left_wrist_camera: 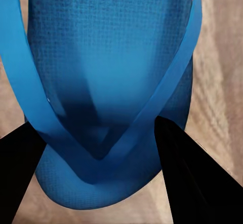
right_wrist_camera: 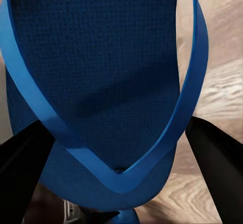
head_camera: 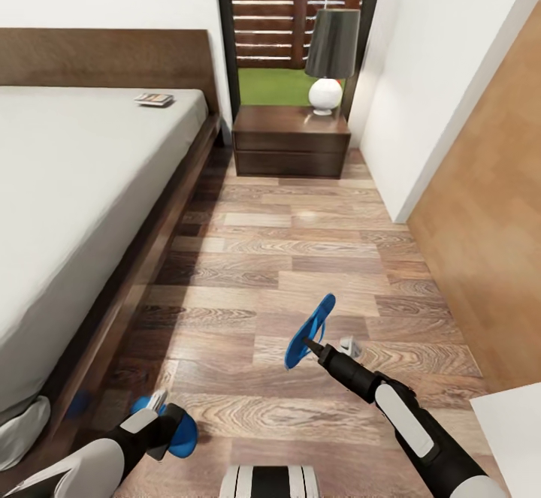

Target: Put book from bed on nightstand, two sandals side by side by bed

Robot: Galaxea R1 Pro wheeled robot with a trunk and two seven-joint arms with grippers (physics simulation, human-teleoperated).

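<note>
At the far left we saw the bed (head_camera: 90, 182), the book (head_camera: 154, 98) lying on its mattress near the headboard. Our left gripper (head_camera: 167, 424) was closed on one blue sandal (head_camera: 179, 429), low over the wood floor (head_camera: 255, 258) just beside the bed frame; its fingers (left_wrist_camera: 182, 163) straddled the thong strap. To the right, our right gripper (head_camera: 309, 345) held the second sandal (head_camera: 309, 330) tilted above the floor. Beyond stood the nightstand (head_camera: 291, 141), a lamp (head_camera: 330, 55) on it.
</note>
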